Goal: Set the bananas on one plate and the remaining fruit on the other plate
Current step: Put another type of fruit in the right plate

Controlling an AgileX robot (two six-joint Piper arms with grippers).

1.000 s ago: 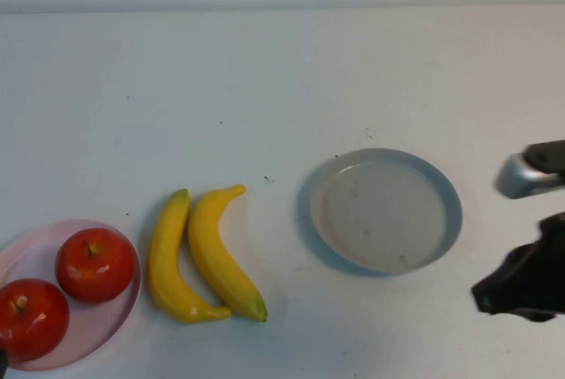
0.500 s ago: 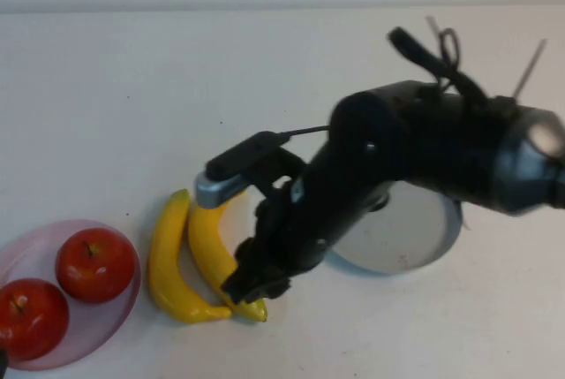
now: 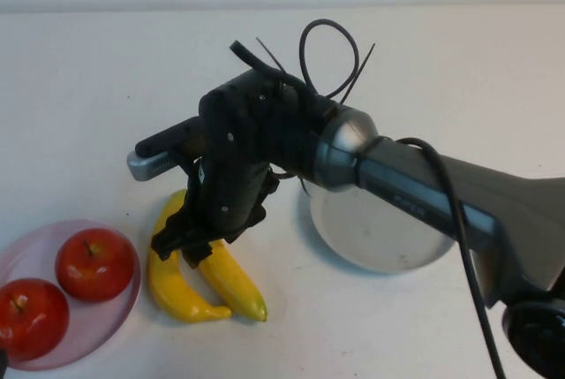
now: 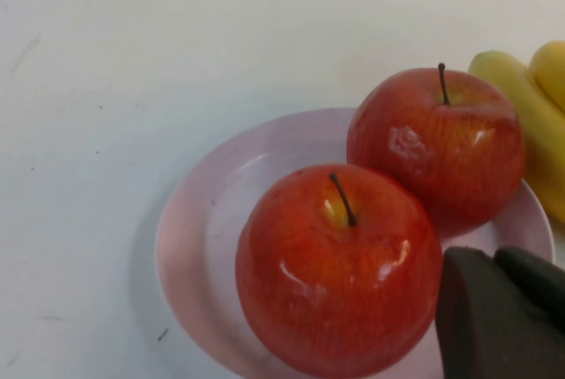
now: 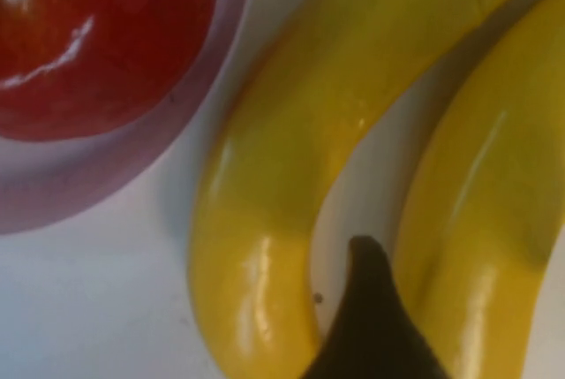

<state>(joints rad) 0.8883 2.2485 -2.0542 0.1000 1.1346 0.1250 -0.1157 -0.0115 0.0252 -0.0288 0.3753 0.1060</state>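
- Already, at far left, both apples point(image 3: 95, 263) sit on the pink plate point(image 3: 124, 304); the left hand point(image 4: 503, 313) hangs beside them, shut and empty.
- Next, the two bananas point(image 3: 177, 286) lie side by side on the desk point(image 3: 88, 87), just beside that plate, not yet lifted.
- Over them, the right hand point(image 3: 183, 249) hovers; one finger dips between them, nothing gripped, and it stands open, though I cannot tell how wide.
- Rightward, the grey-blue plate point(image 3: 353, 238) waits bare, so the banana half remains.
- Behind, a plain white surface, nothing more.
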